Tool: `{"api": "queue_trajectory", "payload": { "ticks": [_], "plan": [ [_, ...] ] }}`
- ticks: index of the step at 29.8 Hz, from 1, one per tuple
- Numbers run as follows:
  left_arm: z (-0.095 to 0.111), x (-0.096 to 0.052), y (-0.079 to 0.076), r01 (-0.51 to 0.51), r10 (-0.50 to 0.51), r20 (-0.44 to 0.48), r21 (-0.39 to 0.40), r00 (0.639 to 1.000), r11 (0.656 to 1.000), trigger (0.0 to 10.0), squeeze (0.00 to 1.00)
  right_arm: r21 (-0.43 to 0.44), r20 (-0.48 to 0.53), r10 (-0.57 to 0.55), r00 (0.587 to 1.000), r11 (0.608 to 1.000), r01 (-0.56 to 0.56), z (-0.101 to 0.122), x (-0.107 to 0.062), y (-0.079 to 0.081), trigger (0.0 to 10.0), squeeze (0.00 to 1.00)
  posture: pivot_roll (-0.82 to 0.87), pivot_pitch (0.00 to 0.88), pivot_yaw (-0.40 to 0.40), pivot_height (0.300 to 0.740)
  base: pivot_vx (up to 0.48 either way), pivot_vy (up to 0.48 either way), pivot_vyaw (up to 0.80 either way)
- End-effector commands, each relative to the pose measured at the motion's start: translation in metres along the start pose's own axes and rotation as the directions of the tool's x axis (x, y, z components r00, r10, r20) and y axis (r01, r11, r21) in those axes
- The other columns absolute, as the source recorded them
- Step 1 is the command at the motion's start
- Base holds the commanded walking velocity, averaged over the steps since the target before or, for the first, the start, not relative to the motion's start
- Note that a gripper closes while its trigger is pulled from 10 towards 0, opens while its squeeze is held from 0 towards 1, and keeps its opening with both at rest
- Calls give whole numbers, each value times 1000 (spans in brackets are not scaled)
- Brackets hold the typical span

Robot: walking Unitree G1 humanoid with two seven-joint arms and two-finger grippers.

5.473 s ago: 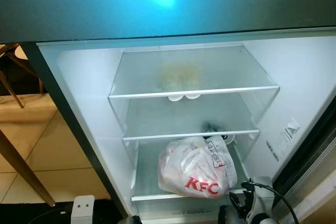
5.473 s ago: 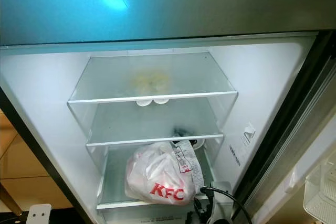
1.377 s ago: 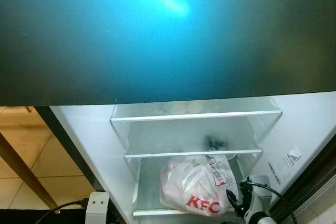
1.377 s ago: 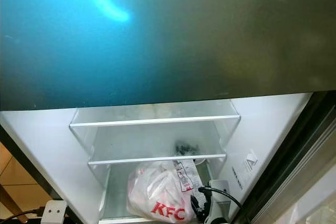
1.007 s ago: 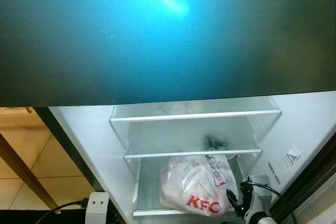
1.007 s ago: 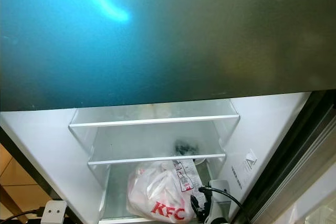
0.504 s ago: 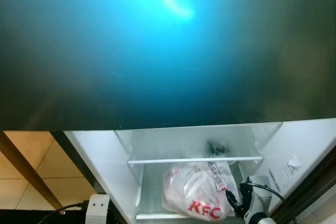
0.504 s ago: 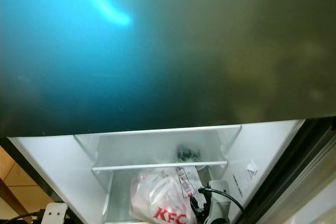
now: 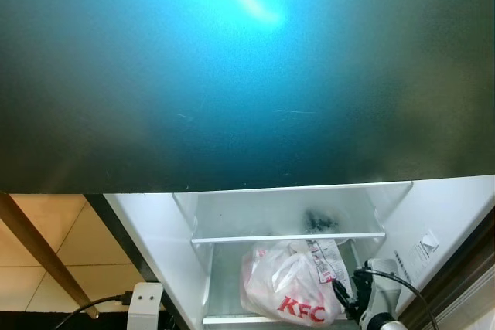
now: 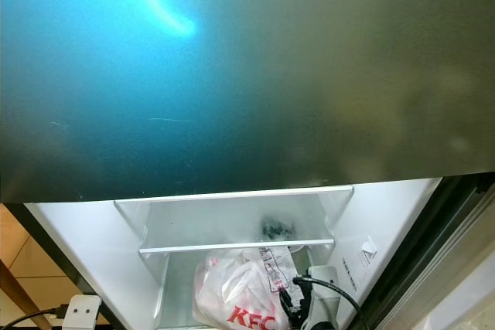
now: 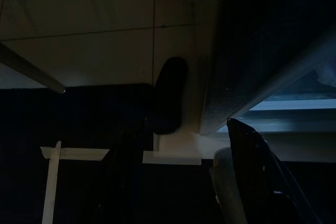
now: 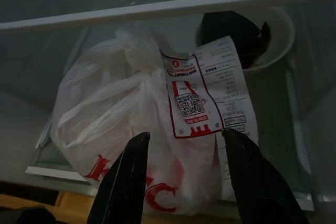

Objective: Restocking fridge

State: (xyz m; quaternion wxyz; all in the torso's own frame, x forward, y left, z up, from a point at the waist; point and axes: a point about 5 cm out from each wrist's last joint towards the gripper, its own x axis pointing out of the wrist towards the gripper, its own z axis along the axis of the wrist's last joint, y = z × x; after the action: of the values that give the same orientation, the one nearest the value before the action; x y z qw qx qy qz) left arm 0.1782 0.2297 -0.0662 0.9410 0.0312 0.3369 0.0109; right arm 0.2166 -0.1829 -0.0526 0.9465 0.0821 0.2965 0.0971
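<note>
The fridge stands open, and a white KFC plastic bag (image 9: pixel 290 297) lies on its low glass shelf. A receipt with a QR code (image 12: pixel 202 98) is stuck to the bag. My right gripper (image 12: pixel 186 177) is open just in front of the bag, with nothing between its fingers; its wrist (image 9: pixel 373 305) sits beside the bag's right side. Behind the bag is a white bowl (image 12: pixel 273 40) with something dark in it. My left gripper (image 11: pixel 184 182) hangs low in the dark beside the fridge's edge, fingers apart and empty.
A dark glossy upper door panel (image 9: pixel 247 75) covers the top of the view. Below it is a glass shelf (image 9: pixel 286 236) with a small dark item (image 9: pixel 319 220) showing through from beneath. Tiled floor (image 9: pixel 39 226) and a wooden leg (image 9: pixel 42 260) lie left; the fridge door (image 9: pixel 456 268) stands at the right.
The camera has shifted, so the dark upper panel now hides the top shelves. My right gripper now shows beside the bag's right side, no longer below its lower right corner.
</note>
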Motion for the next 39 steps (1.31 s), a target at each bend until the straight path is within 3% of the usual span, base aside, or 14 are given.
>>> {"api": "queue_trajectory", "payload": {
  "ticks": [1, 7, 17, 27, 39],
  "plan": [
    [16, 7, -3, 20, -22, 54, 36, 998, 999, 10000, 0, 0, 16, 4, 1000, 1000, -4, 0, 0, 1, 10000, 0, -23, 5, 30, 647, 0, 0, 0],
    [16, 7, -4, 23, -24, 53, 37, 998, 999, 10000, 0, -1, 16, 1, 1000, 1000, -1, 0, 0, 2, 10000, 0, -26, 1, 32, 672, 0, 0, 0],
    [15, 6, -3, 18, -20, 57, 34, 998, 999, 10000, 0, -10, 14, -34, 999, 999, 34, 2, 0, -1, 10000, 0, -22, 9, 27, 672, 0, 0, 0],
    [16, 6, -5, 19, -21, 63, 34, 998, 999, 10000, 0, -6, 29, 4, 1000, 1000, -4, 3, 1, 1, 10000, 0, -23, 12, 25, 672, 0, 0, 0],
    [18, 7, -7, 24, -26, 69, 34, 997, 999, 10000, 0, -8, 29, 1, 1000, 1000, -1, 3, 0, 0, 10000, 0, -28, 10, 25, 712, 0, 0, 0]
  ]
}}
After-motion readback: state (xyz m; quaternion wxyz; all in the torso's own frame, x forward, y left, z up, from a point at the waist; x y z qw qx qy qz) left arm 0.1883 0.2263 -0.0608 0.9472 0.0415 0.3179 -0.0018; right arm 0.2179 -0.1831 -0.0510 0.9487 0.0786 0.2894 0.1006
